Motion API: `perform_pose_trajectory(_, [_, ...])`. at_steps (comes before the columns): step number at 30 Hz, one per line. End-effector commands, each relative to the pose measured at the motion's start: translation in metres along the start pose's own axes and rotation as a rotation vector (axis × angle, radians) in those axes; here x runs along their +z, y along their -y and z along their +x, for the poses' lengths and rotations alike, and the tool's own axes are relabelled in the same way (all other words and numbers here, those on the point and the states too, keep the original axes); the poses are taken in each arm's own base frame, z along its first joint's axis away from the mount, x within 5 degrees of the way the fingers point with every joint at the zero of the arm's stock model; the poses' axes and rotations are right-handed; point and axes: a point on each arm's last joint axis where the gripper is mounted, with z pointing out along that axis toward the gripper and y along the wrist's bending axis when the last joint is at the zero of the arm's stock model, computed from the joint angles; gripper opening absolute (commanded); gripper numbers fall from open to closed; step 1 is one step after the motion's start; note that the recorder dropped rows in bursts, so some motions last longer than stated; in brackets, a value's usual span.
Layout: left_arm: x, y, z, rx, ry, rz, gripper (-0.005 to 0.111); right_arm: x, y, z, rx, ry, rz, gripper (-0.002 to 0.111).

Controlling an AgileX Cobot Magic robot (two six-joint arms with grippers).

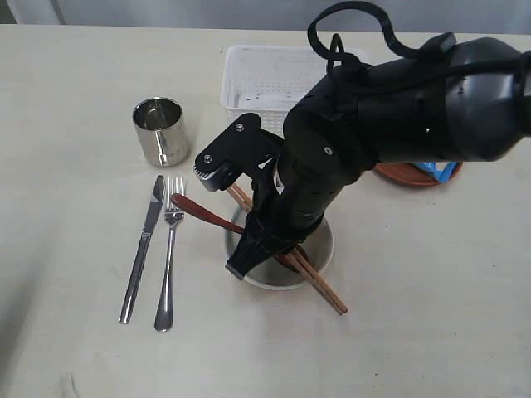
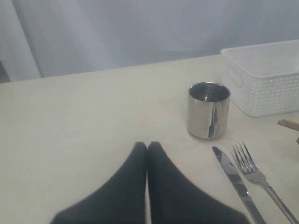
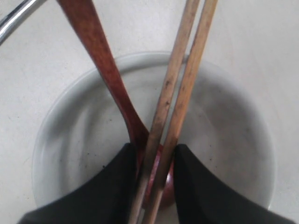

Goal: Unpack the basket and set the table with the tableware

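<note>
My right gripper (image 3: 155,154) reaches down into the off-white bowl (image 3: 79,130) and is shut on the two wooden chopsticks (image 3: 187,70) together with the reddish-brown spoon (image 3: 100,56). In the exterior view that gripper (image 1: 247,259) stands over the bowl (image 1: 322,247); the chopsticks (image 1: 328,294) stick out over the rim and the spoon (image 1: 203,213) points left. The steel knife (image 1: 143,249), fork (image 1: 169,257) and cup (image 1: 159,130) rest on the table (image 1: 431,315). The white basket (image 1: 257,79) stands behind. My left gripper (image 2: 147,147) is shut and empty, short of the cup (image 2: 209,109).
A brown plate (image 1: 406,176) with a blue chips bag (image 1: 437,170) on it lies at the right, mostly hidden by the right arm. In the left wrist view the knife (image 2: 233,175), fork (image 2: 254,172) and basket (image 2: 268,79) lie off to one side.
</note>
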Motion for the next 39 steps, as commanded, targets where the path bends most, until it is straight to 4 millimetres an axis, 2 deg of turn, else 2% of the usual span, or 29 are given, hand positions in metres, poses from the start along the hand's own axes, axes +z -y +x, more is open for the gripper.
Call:
perform_pose_trajectory(1, [0.0,-0.0001,-0.0003,-0.001,0.009,-0.001,0.0,-0.0008,-0.0002,-0.0017,-0.005,0.009,0.007,0.027])
perform_pose_trajectory(14, [0.0,-0.0001,-0.0003,-0.001,0.009,-0.001,0.0,-0.0008,-0.0002,-0.0023,0.003,0.016,0.007,0.027])
perform_pose_trajectory(21, [0.0,-0.0001,-0.0003,-0.001,0.009,-0.001,0.0,-0.0008,-0.0002,-0.0027,-0.005,0.02,0.007,0.014])
perform_pose_trajectory(23, [0.0,-0.0001,-0.0003,-0.001,0.009,-0.001,0.0,-0.0008,-0.0002,-0.0027,-0.005,0.02,0.007,0.016])
perform_pose_trajectory(29, [0.0,-0.0001,-0.0003,-0.001,0.009,-0.001,0.0,-0.0008,-0.0002,-0.0027,-0.005,0.02,0.007,0.034])
perform_pose_trajectory(39, [0.0,0.0001,-0.0003,-0.007,0.009,0.001,0.0,-0.0008,-0.0002,-0.0034,0.001,0.027,0.006,0.035])
